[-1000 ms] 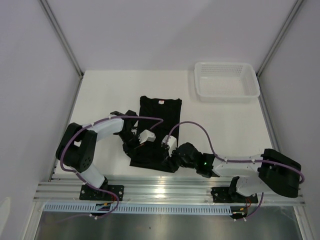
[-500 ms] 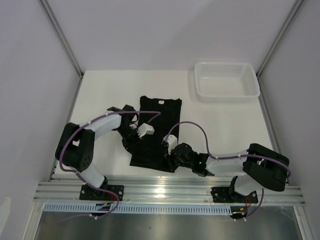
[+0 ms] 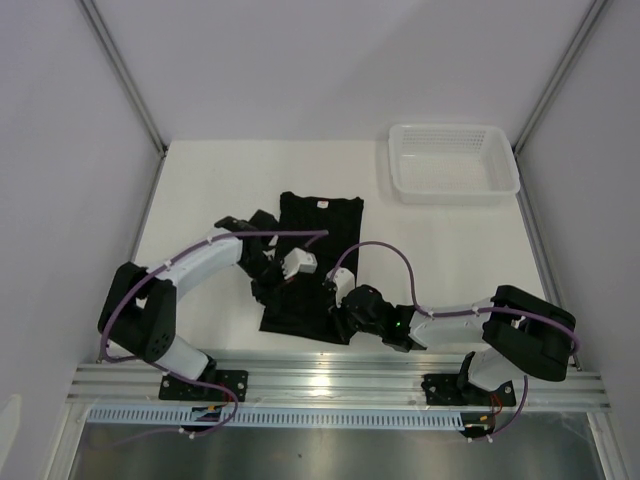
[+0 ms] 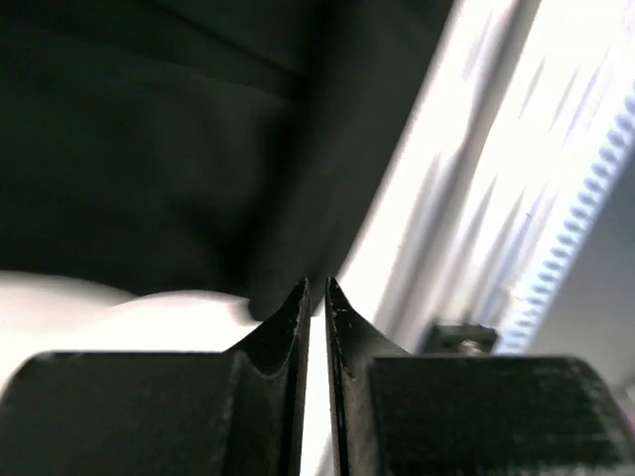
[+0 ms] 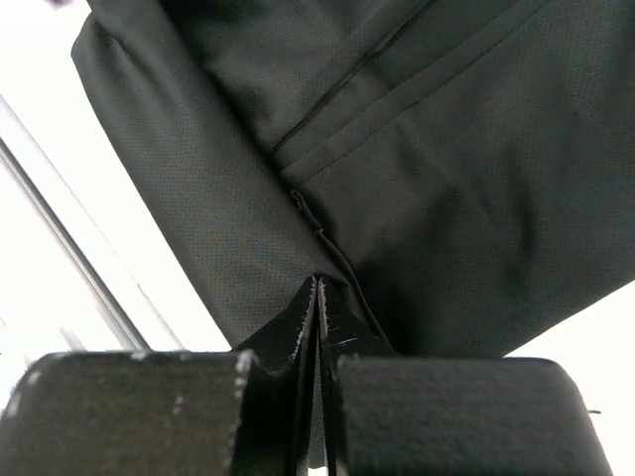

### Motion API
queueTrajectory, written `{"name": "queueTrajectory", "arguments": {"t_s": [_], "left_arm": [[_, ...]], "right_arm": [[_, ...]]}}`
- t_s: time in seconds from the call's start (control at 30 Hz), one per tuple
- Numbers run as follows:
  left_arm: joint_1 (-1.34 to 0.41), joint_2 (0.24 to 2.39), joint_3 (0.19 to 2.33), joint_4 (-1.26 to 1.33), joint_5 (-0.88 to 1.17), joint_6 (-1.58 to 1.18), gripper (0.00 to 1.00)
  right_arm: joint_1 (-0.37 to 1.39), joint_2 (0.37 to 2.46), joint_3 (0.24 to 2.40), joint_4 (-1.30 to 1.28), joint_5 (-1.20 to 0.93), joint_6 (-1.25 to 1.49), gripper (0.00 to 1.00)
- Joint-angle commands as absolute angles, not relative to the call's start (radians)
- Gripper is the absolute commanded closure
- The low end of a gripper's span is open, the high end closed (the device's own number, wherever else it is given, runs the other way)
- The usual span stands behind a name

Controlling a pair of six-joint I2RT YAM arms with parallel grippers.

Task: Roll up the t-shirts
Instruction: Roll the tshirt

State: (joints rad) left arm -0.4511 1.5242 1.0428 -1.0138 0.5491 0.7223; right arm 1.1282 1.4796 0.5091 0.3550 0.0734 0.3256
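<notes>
The black t-shirt [image 3: 318, 240], folded into a long strip, lies flat mid-table with its pale neck label at the far end. My left gripper [image 3: 267, 293] sits at its near-left edge. In the left wrist view the left gripper [image 4: 316, 286] is shut to a hairline gap, tips above the shirt's [image 4: 149, 149] edge; no fabric shows between them. My right gripper [image 3: 336, 311] is at the near-right corner. In the right wrist view the right gripper [image 5: 317, 281] is shut on the shirt's [image 5: 417, 149] hem, and the fabric puckers at its tips.
A white mesh basket [image 3: 452, 190] stands at the far right of the table. The aluminium rail [image 3: 330, 378] holding the arm bases runs along the near edge, just in front of the shirt's near hem; it also shows in the left wrist view [image 4: 556, 198].
The left arm has stretched out and its gripper has shifted a little right along the shirt's left edge. The right gripper has come down onto the near-right corner. The shirt's outline is unchanged.
</notes>
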Motion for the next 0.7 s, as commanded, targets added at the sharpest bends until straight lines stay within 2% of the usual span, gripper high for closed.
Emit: {"name": "queueTrajectory", "arguments": {"t_s": [0.0, 0.67], "left_arm": [[-0.506, 1.505, 0.919, -0.996, 0.581, 0.707, 0.88], [-0.451, 1.617, 0.980, -0.884, 0.459, 0.663, 0.90]], "right_arm": [[1.126, 1.471, 0.534, 0.359, 0.115, 0.344, 0.98], [1.128, 1.463, 0.532, 0.334, 0.129, 0.313, 0.99]]}}
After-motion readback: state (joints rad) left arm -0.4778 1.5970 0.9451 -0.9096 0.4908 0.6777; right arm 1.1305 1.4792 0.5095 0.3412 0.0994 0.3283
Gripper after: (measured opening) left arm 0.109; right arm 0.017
